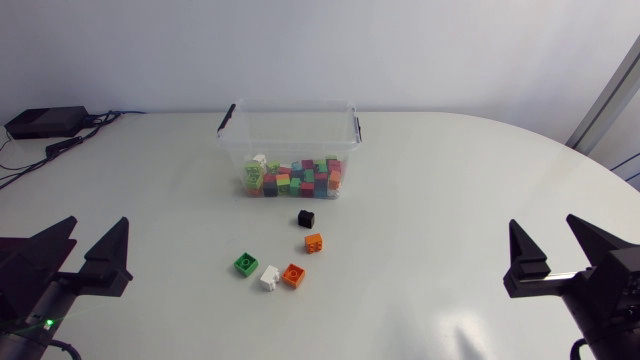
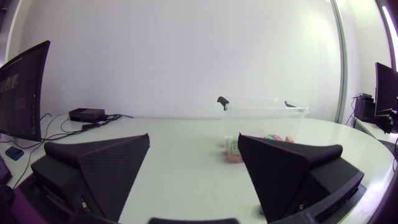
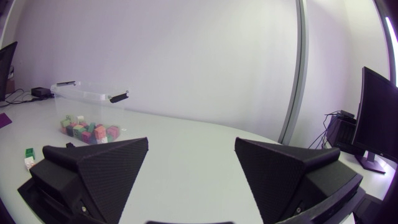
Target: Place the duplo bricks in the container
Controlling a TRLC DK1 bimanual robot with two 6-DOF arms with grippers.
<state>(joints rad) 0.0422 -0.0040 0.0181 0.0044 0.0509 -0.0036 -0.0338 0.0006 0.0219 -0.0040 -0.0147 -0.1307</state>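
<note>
Nearest, the left gripper (image 1: 96, 238) and right gripper (image 1: 545, 238) sit at the table's (image 1: 450, 180) side edges, fingers spread wide, holding nothing. Between them lie a green brick (image 1: 245, 263), white brick (image 1: 270, 277) and orange brick (image 1: 293, 275). Farther on are a second orange brick (image 1: 314, 242) and a black brick (image 1: 306, 217). Farthest is a clear container (image 1: 290, 128) of coloured bricks (image 1: 296, 178).

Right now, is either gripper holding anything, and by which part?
Nothing held. Left gripper and right gripper are both open and empty; the five loose bricks lie untouched near the container.
</note>
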